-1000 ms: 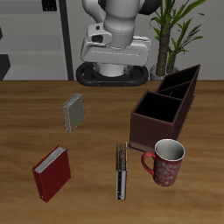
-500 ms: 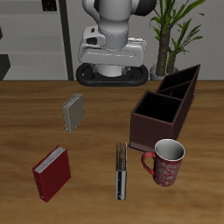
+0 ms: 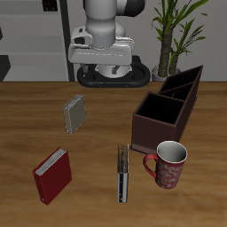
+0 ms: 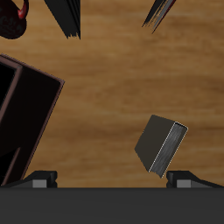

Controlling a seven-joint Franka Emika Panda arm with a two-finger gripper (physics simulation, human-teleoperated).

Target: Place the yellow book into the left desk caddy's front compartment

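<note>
The yellow book (image 3: 75, 113) is small and grey-olive with pale page edges. It lies on the table, toward the back and away from the caddy, and also shows in the wrist view (image 4: 160, 144). The left desk caddy (image 3: 168, 108) is a dark maroon box with slanted walls. Its front compartment (image 3: 160, 113) is open and holds nothing I can see. Part of the caddy shows in the wrist view (image 4: 22, 105). My gripper (image 3: 102, 64) hangs high over the table's back, above and behind the book. Its fingertips (image 4: 39, 179) stand wide apart and hold nothing.
A red book (image 3: 53, 175) lies near the front edge. A thin dark book (image 3: 123, 173) stands edge-on beside a red patterned mug (image 3: 168, 164), just in front of the caddy. A potted plant (image 3: 173, 31) stands behind the table.
My arm and gripper have swung sideways along the table's back, away from the caddy and toward the yellow book's side. Nothing on the table has moved.
</note>
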